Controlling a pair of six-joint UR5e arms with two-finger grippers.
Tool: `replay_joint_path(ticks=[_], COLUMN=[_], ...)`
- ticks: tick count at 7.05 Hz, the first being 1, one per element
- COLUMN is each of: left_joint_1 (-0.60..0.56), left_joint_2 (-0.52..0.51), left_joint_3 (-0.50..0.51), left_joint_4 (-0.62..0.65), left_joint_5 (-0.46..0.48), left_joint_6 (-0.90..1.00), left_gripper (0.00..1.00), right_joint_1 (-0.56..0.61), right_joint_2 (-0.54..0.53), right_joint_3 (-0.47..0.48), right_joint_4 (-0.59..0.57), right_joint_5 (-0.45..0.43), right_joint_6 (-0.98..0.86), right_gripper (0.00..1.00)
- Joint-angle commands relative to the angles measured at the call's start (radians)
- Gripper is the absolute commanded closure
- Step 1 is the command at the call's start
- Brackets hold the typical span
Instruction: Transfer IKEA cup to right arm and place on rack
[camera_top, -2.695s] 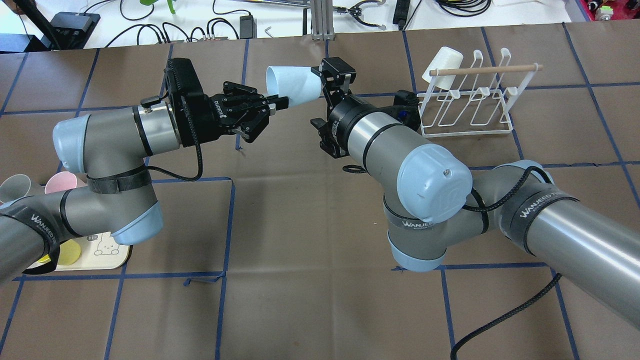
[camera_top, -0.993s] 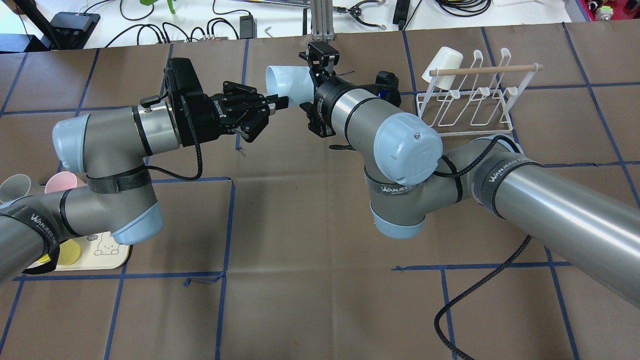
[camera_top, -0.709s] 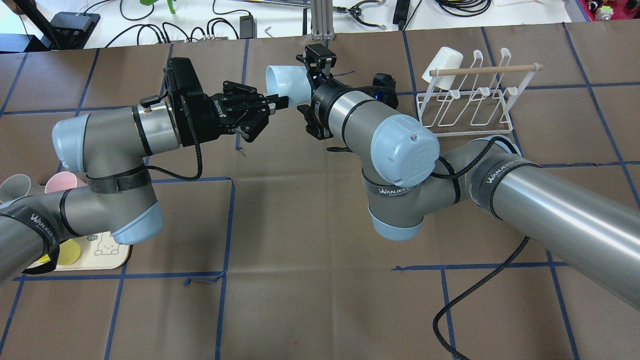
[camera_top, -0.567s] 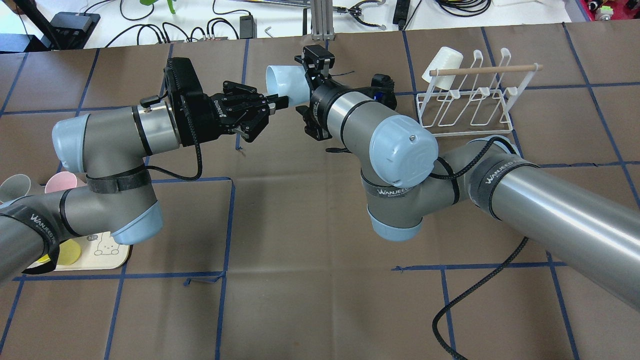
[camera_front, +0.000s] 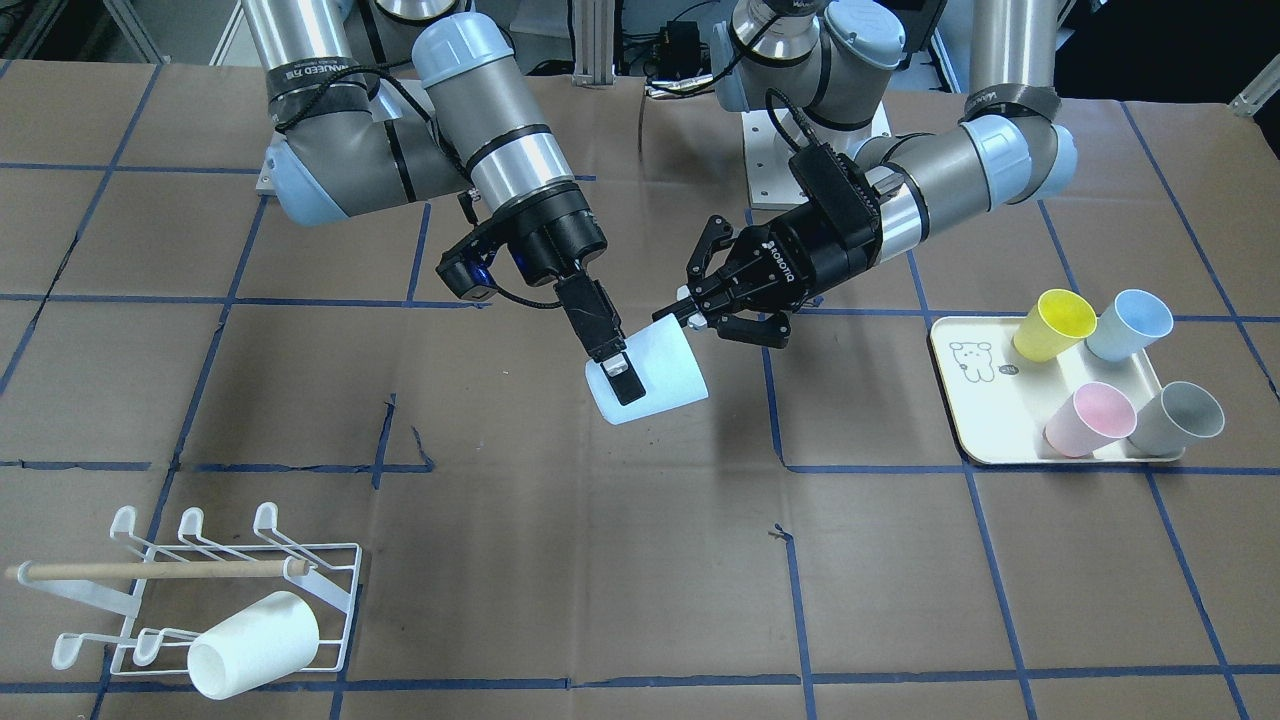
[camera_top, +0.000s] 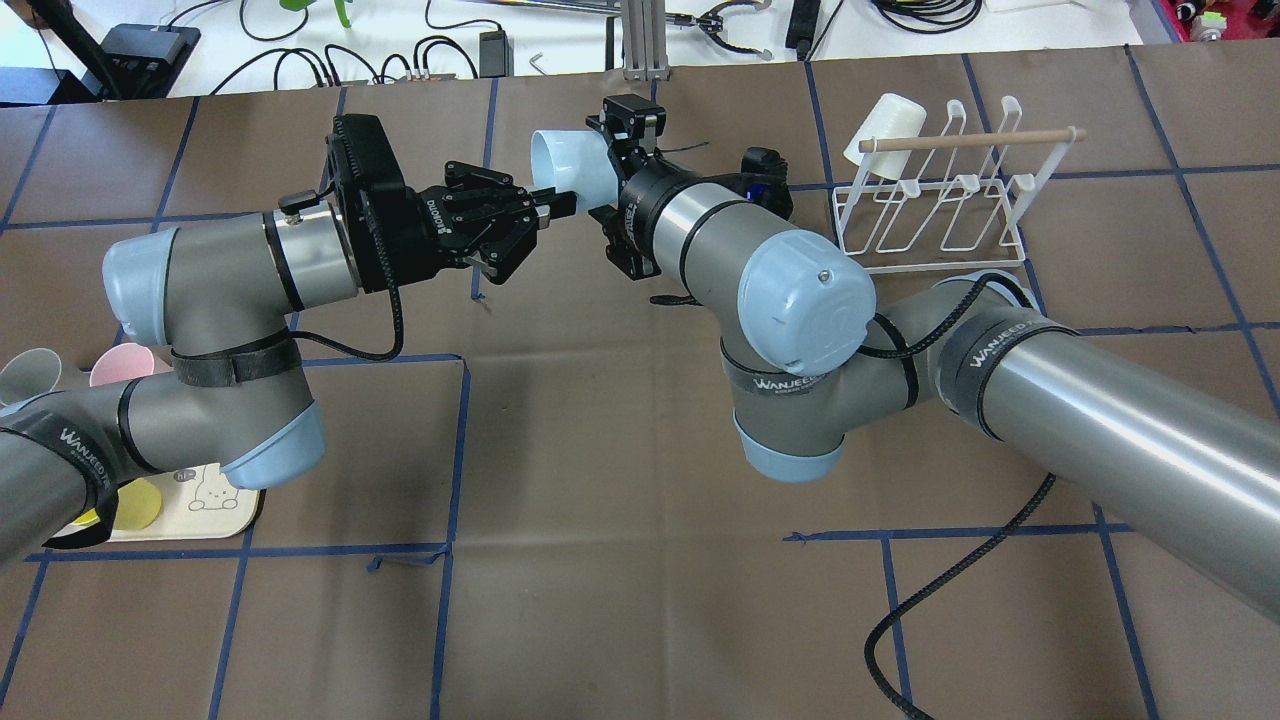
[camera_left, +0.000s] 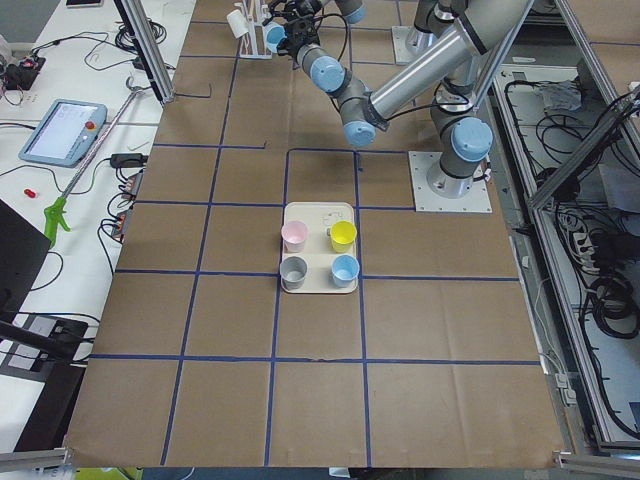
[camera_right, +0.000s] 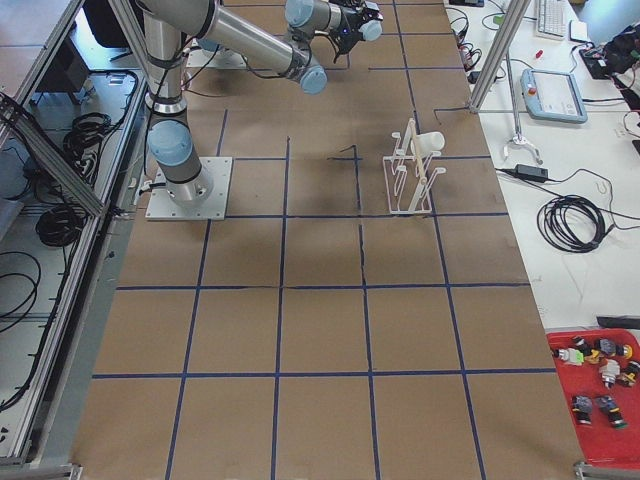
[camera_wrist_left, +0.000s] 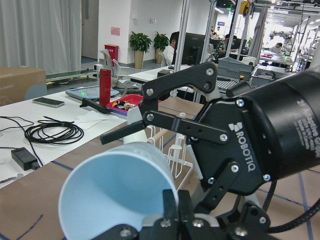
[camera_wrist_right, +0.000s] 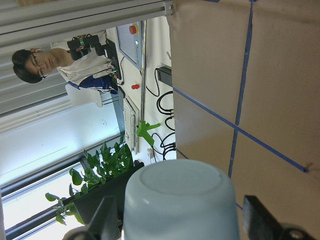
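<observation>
While "ROBOTIQ" reads white on the left hand (camera_front: 678, 316) and "WANJEED" on a black strap (camera_top: 795, 381), that hand is clamped on the rim of the pale blue cup (camera_front: 660, 372), one finger inside its mouth. The right hand (camera_front: 622, 382) stands apart, fingers straddling the cup's base. The cup hangs sideways above the counter (camera_front: 600, 560), well apart from the rack (camera_front: 150, 572).

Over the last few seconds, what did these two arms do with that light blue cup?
The right arm swung in toward the left gripper, sliding its open right gripper further along the pale blue cup. The left gripper kept pinching the rim. The rack and its white cup stayed put.
</observation>
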Motion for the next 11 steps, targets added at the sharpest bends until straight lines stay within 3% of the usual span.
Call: replay_joint_path(ticks=[1, 3, 4, 7, 8, 11], left_joint_1=[0.0, 0.0, 0.002, 0.003, 0.012, 0.093], left_joint_2=[0.002, -0.001, -0.006, 0.005, 0.006, 0.009], left_joint_3=[0.002, 0.003, 0.005, 0.011, 0.011, 0.006], left_joint_4=[0.0, 0.027, 0.04, 0.046, 0.044, 0.044], left_joint_5=[0.002, 0.004, 0.005, 0.004, 0.002, 0.001], left_joint_6=[0.0, 0.004, -0.003, -0.096, -0.108, -0.11], left_gripper=[0.93, 0.8, 0.68, 0.13, 0.06, 0.04], right_joint_1=[0.0, 0.0, 0.0, 0.0, -0.002, -0.024], right_joint_2=[0.0, -0.002, -0.002, -0.003, -0.003, 0.003], right_joint_3=[-0.002, -0.002, -0.002, -0.002, -0.002, -0.009], right_joint_4=[-0.002, -0.003, -0.003, -0.005, -0.005, -0.003], right_joint_5=[0.0, 0.0, 0.0, 0.002, 0.002, -0.012], right_joint_6=[-0.003, -0.008, -0.008, -0.009, -0.008, -0.018], right_gripper=[0.37, 0.5, 0.53, 0.61, 0.66, 0.71])
